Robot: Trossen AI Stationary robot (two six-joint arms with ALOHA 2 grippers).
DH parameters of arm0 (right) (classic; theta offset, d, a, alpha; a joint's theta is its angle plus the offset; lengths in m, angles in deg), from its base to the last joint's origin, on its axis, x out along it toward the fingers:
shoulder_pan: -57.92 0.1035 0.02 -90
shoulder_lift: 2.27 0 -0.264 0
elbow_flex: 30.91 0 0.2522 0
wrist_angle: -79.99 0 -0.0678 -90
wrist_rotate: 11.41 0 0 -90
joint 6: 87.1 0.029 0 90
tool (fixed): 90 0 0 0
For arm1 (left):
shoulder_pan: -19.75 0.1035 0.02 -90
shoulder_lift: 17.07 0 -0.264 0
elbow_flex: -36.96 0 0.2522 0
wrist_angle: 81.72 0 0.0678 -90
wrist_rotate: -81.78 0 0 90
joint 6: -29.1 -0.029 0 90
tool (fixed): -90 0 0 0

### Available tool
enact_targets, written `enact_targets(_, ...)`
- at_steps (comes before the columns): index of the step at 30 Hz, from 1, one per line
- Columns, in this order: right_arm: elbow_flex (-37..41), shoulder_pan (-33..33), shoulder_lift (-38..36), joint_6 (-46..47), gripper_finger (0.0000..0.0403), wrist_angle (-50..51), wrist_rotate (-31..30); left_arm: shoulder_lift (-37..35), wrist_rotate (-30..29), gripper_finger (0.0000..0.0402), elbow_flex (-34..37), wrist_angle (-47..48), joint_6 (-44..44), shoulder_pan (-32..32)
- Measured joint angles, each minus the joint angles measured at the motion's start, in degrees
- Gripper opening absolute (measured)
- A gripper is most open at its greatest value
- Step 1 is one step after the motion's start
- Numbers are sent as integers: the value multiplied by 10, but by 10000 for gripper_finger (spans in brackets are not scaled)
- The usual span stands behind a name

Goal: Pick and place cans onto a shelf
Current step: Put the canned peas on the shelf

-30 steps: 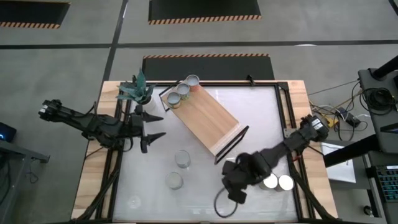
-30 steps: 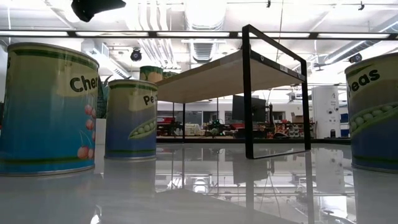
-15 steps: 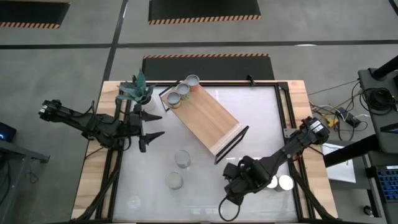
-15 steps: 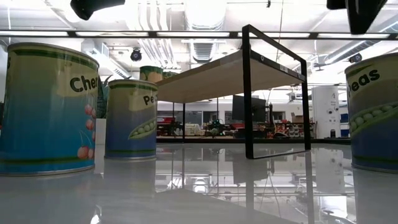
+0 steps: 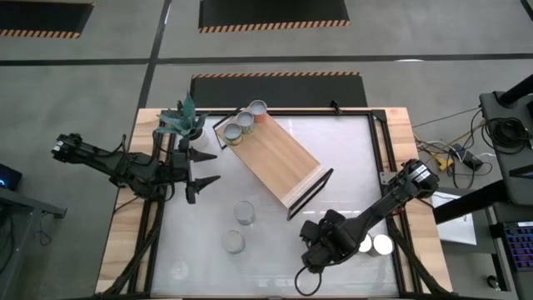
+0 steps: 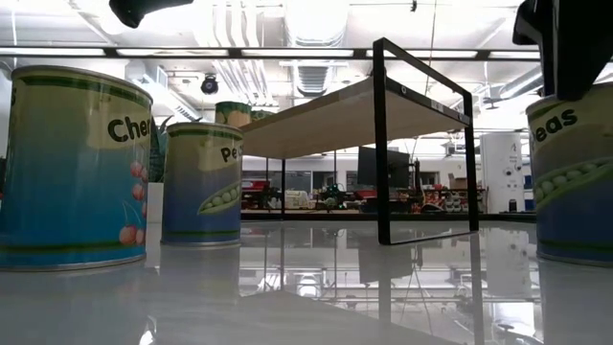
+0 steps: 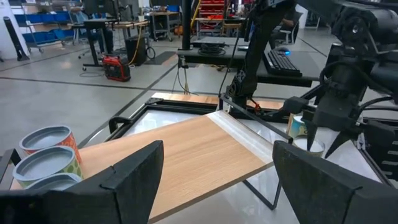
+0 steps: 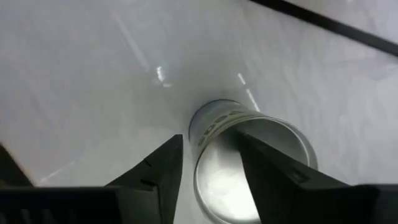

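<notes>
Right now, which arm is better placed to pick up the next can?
Right. Its end effector is already over a can on the table's right side; the left end effector waits beside the shelf.

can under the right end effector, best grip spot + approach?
Come from straight above and pinch the round side wall just below the rim. The can stands upright on the white tabletop, top up. The right end effector is already over it; one finger looks to be over the lid, so I'd widen first.

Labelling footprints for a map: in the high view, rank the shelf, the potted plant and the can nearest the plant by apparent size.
1. shelf
2. potted plant
3. can nearest the plant
</notes>
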Motion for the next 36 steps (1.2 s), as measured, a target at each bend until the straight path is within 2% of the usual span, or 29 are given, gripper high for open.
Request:
enact_targets(4, 0, 3, 5, -2, 108, 4, -16, 1, 0, 283, 0, -1, 0, 0)
enact_targets(9, 1, 4, 8, -3, 30, -1, -19, 2, 0, 283, 0, -1, 0, 0)
enact_targets(11, 0, 4, 8, -5, 16, 0, -19, 2, 0, 283, 0, -1, 0, 0)
enact_targets(25, -28, 8, -5, -45, 8, 13, -11, 2, 0, 283, 0, -1, 0, 0)
enact_targets(28, -28, 20, -5, -106, 8, 12, -16, 2, 0, 283, 0, -1, 3, 0)
enact_targets(31, -28, 44, -5, -132, 9, 12, -54, 2, 0, 283, 0, -1, 3, 0)
enact_targets(36, -28, 76, -6, -116, 22, 15, -137, 2, 0, 283, 0, -1, 3, 0)
